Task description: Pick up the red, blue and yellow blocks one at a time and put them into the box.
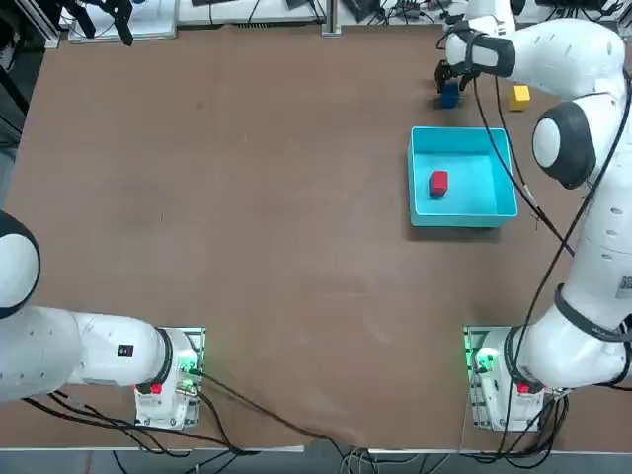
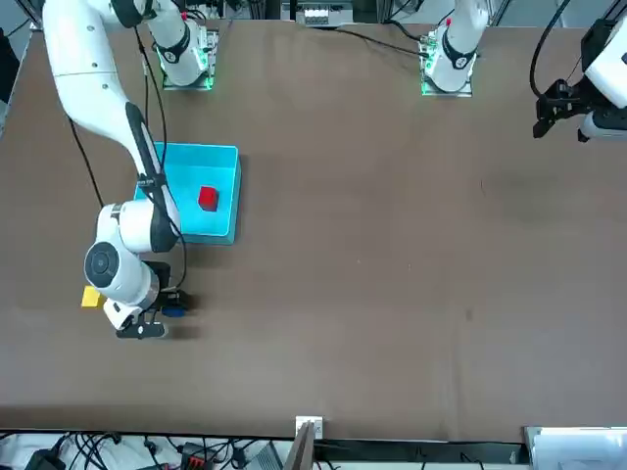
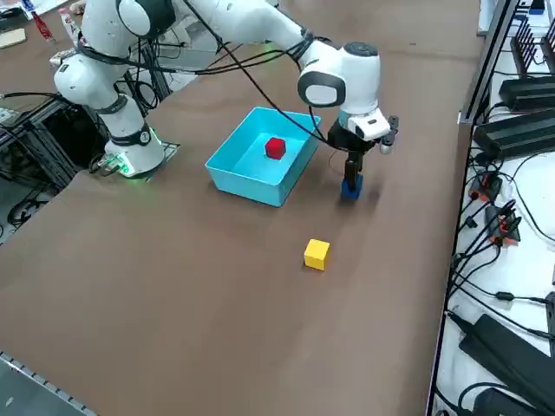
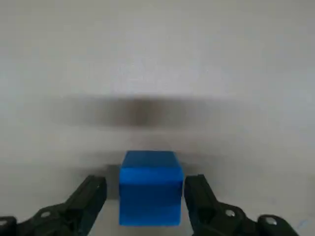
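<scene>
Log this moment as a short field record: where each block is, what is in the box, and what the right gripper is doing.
red block: inside the box
blue block: on the table beyond the box, between the right gripper's fingers
yellow block: on the table, apart from the box
right gripper: lowered over the blue block, a finger on each side, small gaps visible, not yet clamped
blocks boxed: one of three
table: brown, bare around the blocks

No readable txt, labels, brands, nos. or signs in any view, incl. on arms, blocks, box.
</scene>
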`<state>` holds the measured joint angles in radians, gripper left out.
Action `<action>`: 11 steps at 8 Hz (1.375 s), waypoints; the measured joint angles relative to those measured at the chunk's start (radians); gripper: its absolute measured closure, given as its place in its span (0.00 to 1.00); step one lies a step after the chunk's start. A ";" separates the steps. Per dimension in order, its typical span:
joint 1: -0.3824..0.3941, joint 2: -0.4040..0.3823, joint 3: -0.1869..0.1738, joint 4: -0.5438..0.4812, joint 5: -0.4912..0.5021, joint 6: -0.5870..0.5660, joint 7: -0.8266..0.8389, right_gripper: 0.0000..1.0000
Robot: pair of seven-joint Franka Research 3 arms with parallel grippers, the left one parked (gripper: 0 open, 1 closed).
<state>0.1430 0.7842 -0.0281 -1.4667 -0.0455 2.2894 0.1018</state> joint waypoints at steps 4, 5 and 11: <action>0.000 0.009 0.000 0.001 0.000 0.007 -0.002 0.30; 0.002 0.000 0.001 0.001 0.000 -0.008 -0.002 0.30; 0.056 -0.483 0.024 -0.333 0.003 -0.240 0.132 0.30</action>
<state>0.1989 0.3008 -0.0044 -1.7996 -0.0423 2.0493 0.2341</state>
